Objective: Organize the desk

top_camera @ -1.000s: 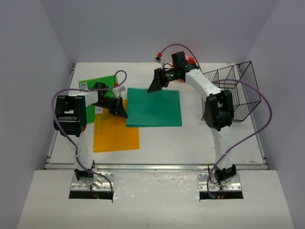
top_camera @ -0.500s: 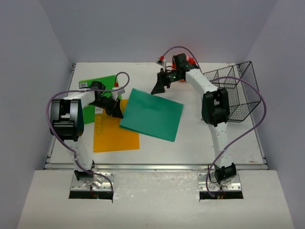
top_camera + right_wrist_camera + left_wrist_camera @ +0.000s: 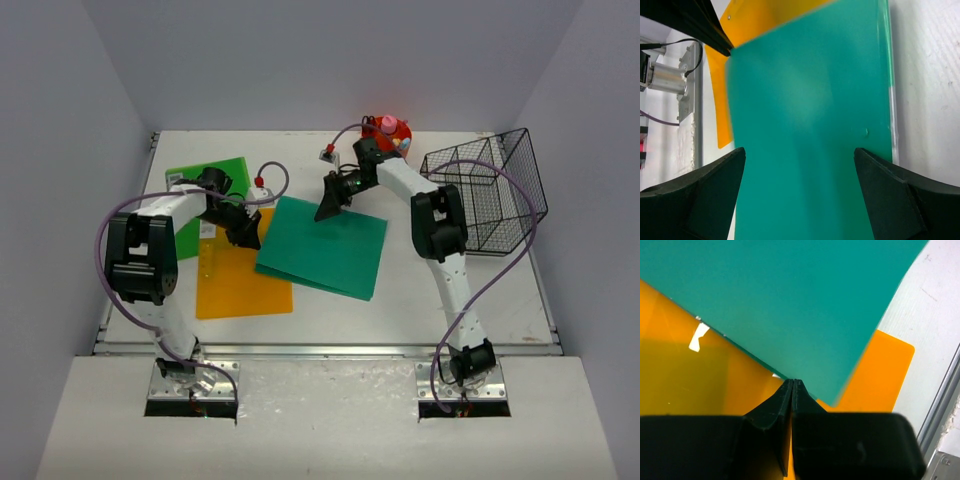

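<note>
Near edge: the desk (image 3: pixel 400 310) runs out from under the teal folder (image 3: pixel 325 250) on every side, its metal rail (image 3: pixel 330 349) nearer than the folder's near edge.

Orange folder (image 3: pixel 240 285): flat, near-left of the teal folder, its right margin tucked under the teal folder's left edge. The wrist view confirms the overlap, teal on top.

Left gripper (image 3: pixel 791 385): at the teal folder's left corner, fingers clenched to a hairline on that corner. A thin sheet needs a full pinch, which likely explains the tight close. The corner looks lifted off the orange sheet and the folder sits skewed. Judgement: it is being dragged or swung by this one corner towards a stack.

Right gripper (image 3: pixel 799 150): over the teal folder's far edge, jaws spread wide, nothing between them but the folder surface below. It looks let go, so the left arm alone steers the sheet.

Light green folder (image 3: pixel 215 172): far-left of the teal folder, partly hidden under the left arm.

Red rounded object (image 3: pixel 392 135): beyond the teal folder's far right corner, pink top; what it is, cannot tell.

Black wire basket (image 3: pixel 500 215): right of the teal folder, well apart; contents not discernible.

Risk: a single-corner grip lets the sheet pivot or slip.
</note>
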{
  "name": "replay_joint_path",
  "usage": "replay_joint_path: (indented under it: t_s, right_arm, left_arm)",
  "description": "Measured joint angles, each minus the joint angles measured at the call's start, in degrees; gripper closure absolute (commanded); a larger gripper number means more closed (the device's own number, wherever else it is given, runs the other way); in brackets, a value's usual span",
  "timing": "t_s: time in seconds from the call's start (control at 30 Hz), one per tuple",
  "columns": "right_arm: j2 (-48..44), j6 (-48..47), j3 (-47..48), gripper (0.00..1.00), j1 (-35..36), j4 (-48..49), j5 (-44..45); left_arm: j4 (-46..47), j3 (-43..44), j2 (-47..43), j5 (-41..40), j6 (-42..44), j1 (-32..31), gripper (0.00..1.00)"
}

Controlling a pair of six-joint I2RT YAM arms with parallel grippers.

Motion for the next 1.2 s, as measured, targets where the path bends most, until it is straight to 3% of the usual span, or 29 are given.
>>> replay_joint_path:
  t_s: [0.43,0.57,0.87,0.97,1.2]
  right_arm:
    - [-3.2,-1.2,-1.0,0.09,-1.2,7.6,0.3]
    - [-3.1,-5.4,-1.0,0.09,-1.5,6.3,3.9]
    - [2.6,-13.1,2.5,0.21,-1.9,3.4,8.1]
    - [3.7,-14.1,4.7,0.22,-1.9,2.9,8.3]
    - [4.2,-15.5,5.8,0.22,-1.7,2.2,9.5]
  left_arm:
    - [-2.1,3.1,0.1,-1.0,4.5,-1.1,0.97]
    - [-2.2,5.7,1.5,-0.9,2.1,-1.1,0.92]
    - [-0.6,7.4,4.9,1.4,-6.3,-2.0,0.94]
    - [0.2,6.1,4.9,0.9,-7.2,-4.7,0.94]
    - [0.3,-1.4,2.5,-3.3,-2.2,-17.5,0.95]
